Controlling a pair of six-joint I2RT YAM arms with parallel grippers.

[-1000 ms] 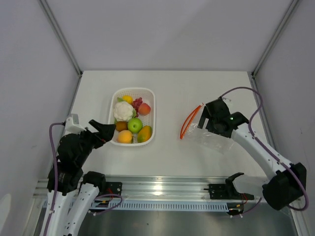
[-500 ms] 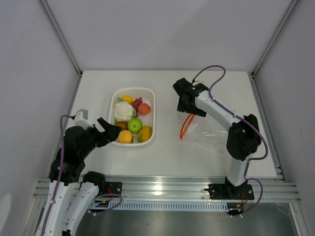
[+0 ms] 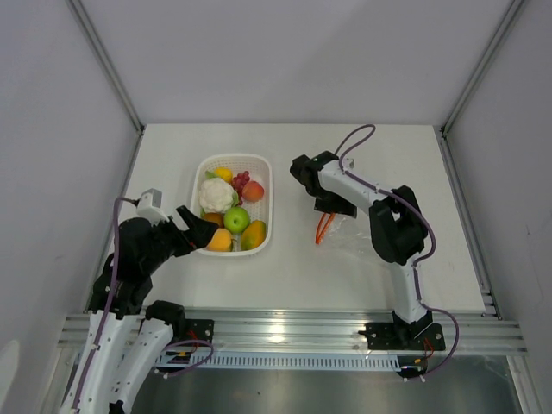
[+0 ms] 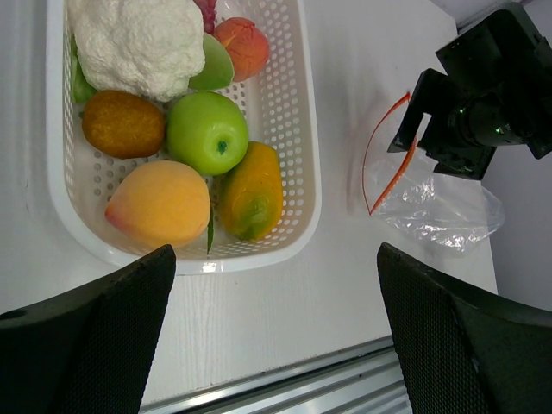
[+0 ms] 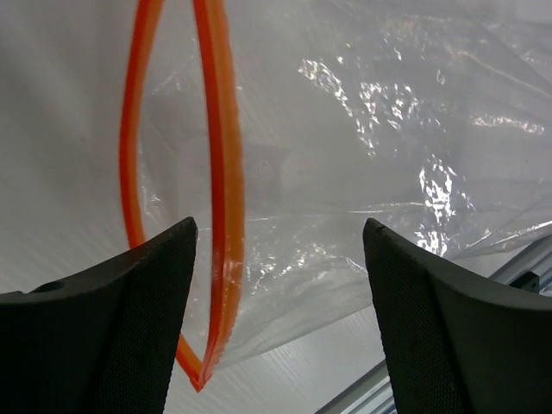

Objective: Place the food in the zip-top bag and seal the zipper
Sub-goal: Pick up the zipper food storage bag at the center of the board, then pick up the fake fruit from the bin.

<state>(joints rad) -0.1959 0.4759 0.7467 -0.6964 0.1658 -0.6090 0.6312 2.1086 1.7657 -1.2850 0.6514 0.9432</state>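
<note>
Swung across from the right, the right end effector (image 5: pixel 278 233) hung with fingers (image 5: pixel 112 328) apart over the zip-top bag (image 5: pixel 388 155) lying on the desk (image 3: pixel 345 276) beside the basket (image 3: pixel 269 203) (its zipper (image 5: pixel 220 172) running lengthwise between those fingers).

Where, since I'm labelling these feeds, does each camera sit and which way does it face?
Top external: fixed above and behind the robot, looking down at the table; shows the left end effector and right end effector.
Left wrist: rides behind the left end effector, looking down at the white basket of food; its own fingers frame the bottom corners.
Right wrist: behind the right end effector, close above the zip-top bag and orange zipper; its own fingers show.
Shared: top and left wrist both show basket, bag and right end effector.
</note>
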